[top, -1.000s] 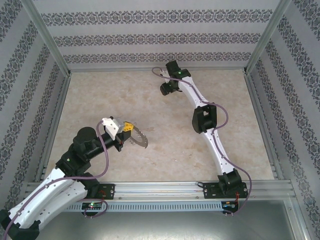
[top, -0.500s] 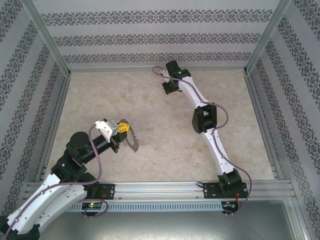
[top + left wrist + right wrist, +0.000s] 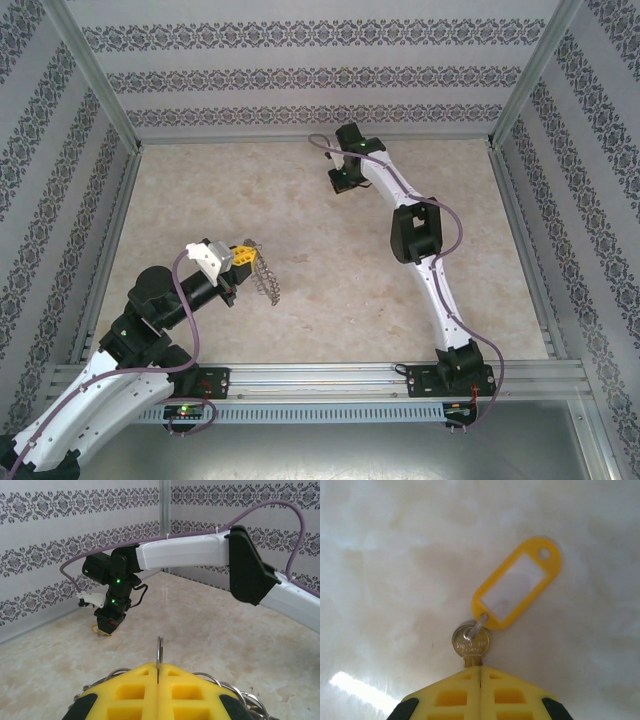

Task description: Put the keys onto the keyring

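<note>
Key (image 3: 471,642) first: its round head sits just above centre-bottom in the right wrist view, blade running straight down the frame into my right gripper (image 3: 480,670), whose jaws are closed tight on it, so its long axis is near vertical there, head up. Its yellow tag (image 3: 517,585) slants off to the upper right over the pale table (image 3: 380,555). From overhead, that gripper (image 3: 340,186) is at upper centre. The keyring (image 3: 263,274) hangs left of centre, lower down, pinched in my left gripper (image 3: 244,254), jaws pressed together on its rim; the left wrist view shows it edge-on, upright. So I judge both pieces grasped but well apart, bringing together and threading not yet done
</note>
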